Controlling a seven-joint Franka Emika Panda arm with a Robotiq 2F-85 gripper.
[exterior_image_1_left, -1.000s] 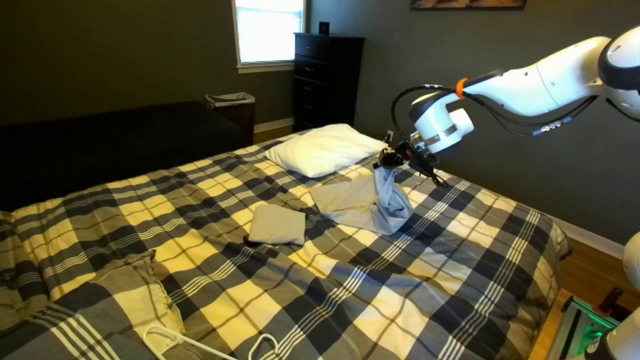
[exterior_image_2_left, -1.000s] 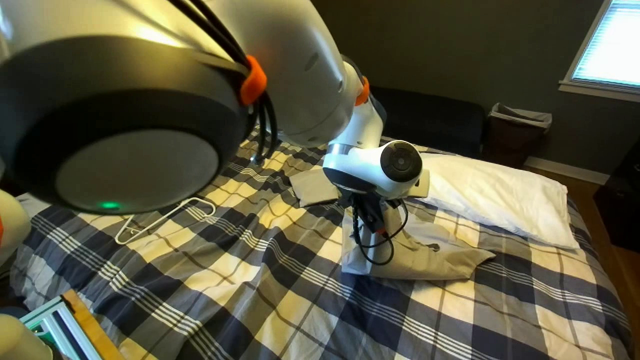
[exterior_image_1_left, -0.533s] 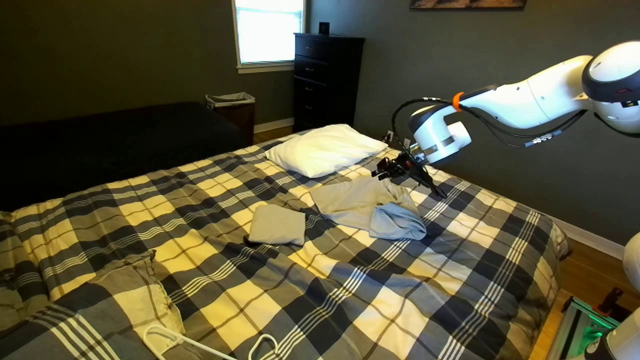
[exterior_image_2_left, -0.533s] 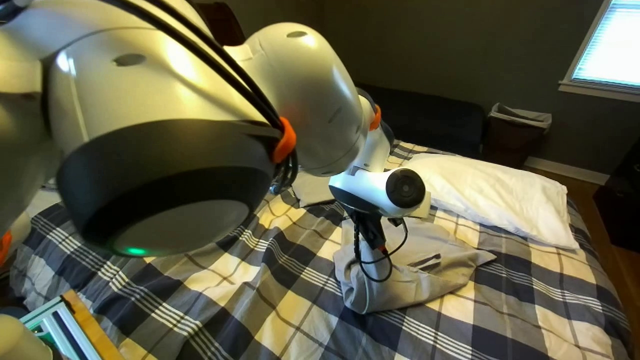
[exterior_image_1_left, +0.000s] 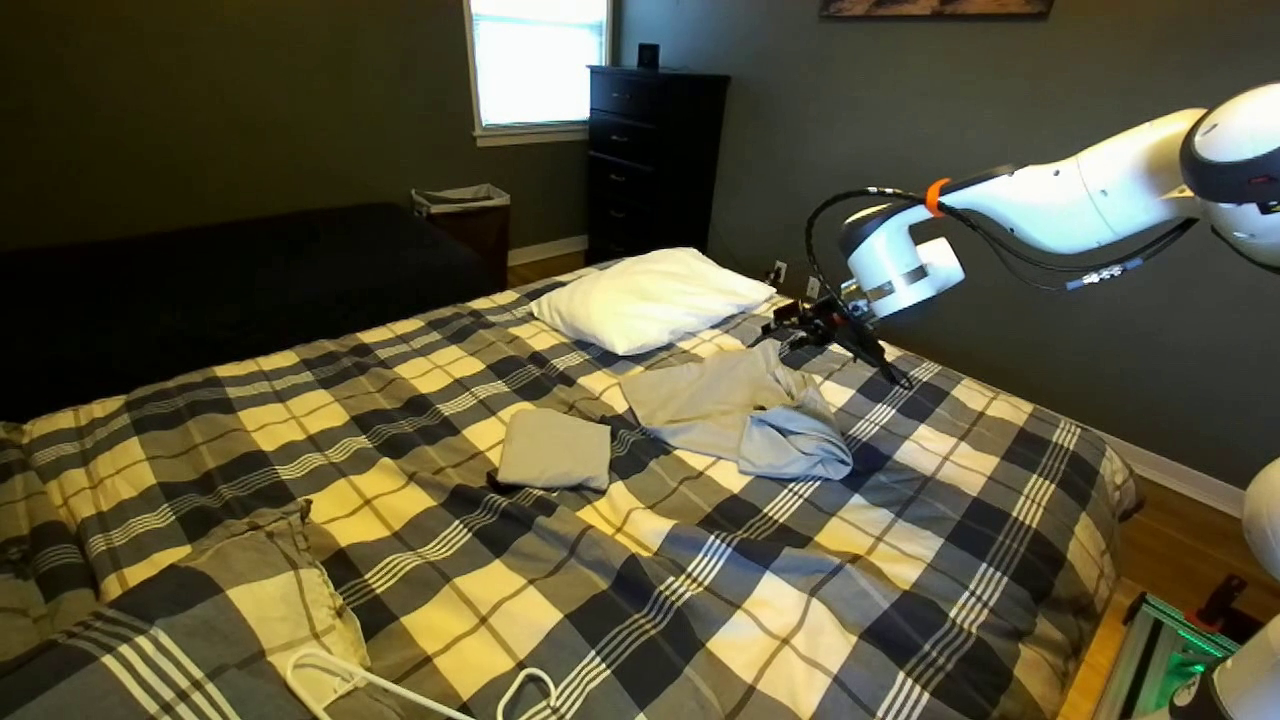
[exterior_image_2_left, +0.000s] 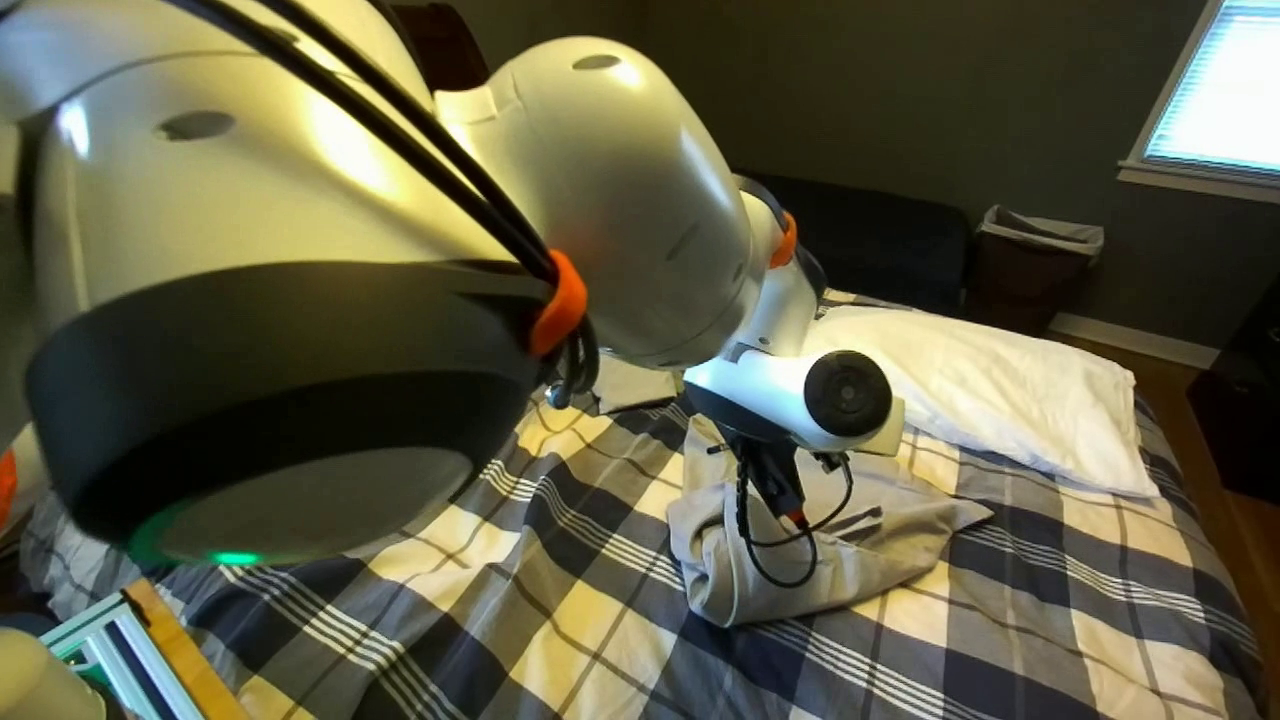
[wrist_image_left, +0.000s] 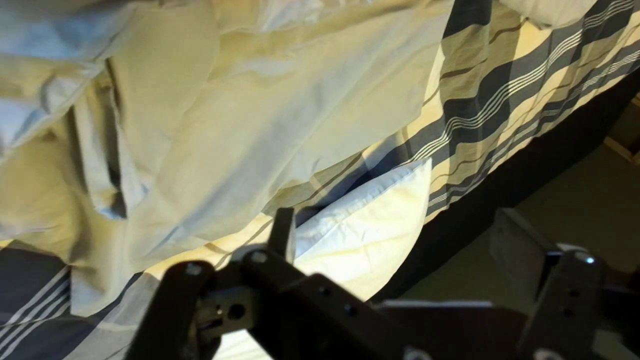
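Grey-beige fabric: a crumpled garment (exterior_image_1_left: 695, 395) lies on the plaid comforter (exterior_image_1_left: 640, 620), below the gripper (exterior_image_1_left: 776, 341) and just beside its fingertips. Gripper state: the two fingers (wrist_image_left: 284, 235) stand wide apart, with clear space between them. Neither fingertip touches the raised edge of the garment. The wrist view shows both fingers and a narrow dark opening (wrist_image_left: 115, 172) in the garment; in an exterior view, the white wrist housing (exterior_image_2_left: 780, 400) covers most of the fingers. Ahead of the fingertips lies the white pillow (exterior_image_1_left: 650, 300); the wrist view shows only part of it. The folded beige cloth (exterior_image_1_left: 555, 450) is located across the garment from the gripper. The white hanger (exterior_image_1_left: 420, 696), well apart from the gripper, is visible in an exterior view only. Beyond the pillow from the gripper, the lined bin (exterior_image_2_left: 1035, 280) appears in both exterior views.
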